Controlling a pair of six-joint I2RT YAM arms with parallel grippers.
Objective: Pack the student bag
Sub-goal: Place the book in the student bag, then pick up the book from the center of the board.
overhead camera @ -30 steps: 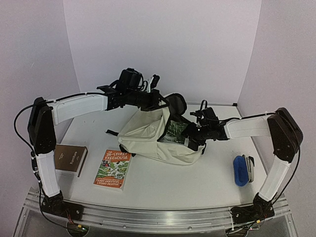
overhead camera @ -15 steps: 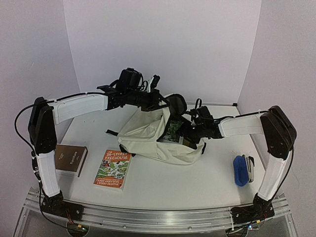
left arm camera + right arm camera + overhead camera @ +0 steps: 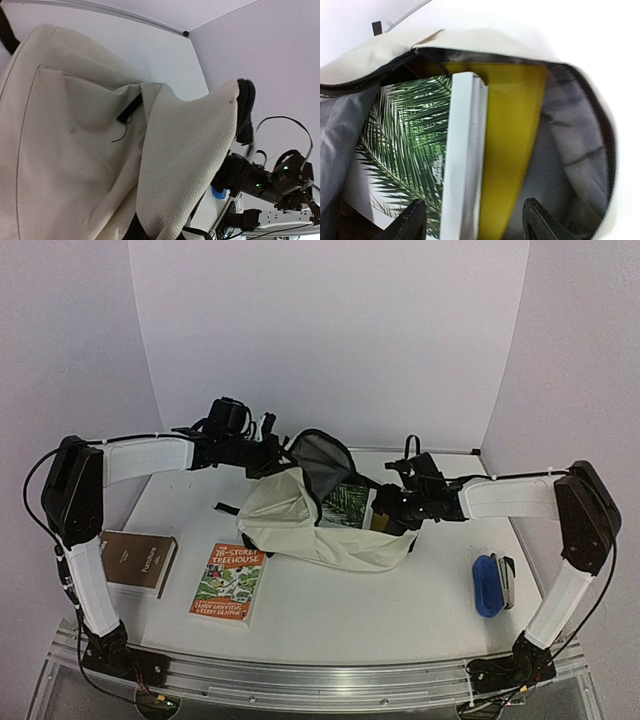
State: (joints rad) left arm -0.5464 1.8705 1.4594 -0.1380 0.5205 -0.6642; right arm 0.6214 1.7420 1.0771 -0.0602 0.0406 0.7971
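Possibly about to drag the palm-leaf book (image 3: 405, 150) or the yellow book (image 3: 512, 140) back out of the student bag (image 3: 330, 535) at mid-bench, with the right end effector (image 3: 474, 202) spread apart at its mouth. Also at risk of dropping the lifted far rim over the opening, through any slip of the left end effector (image 3: 280, 451) clamped on that canvas.
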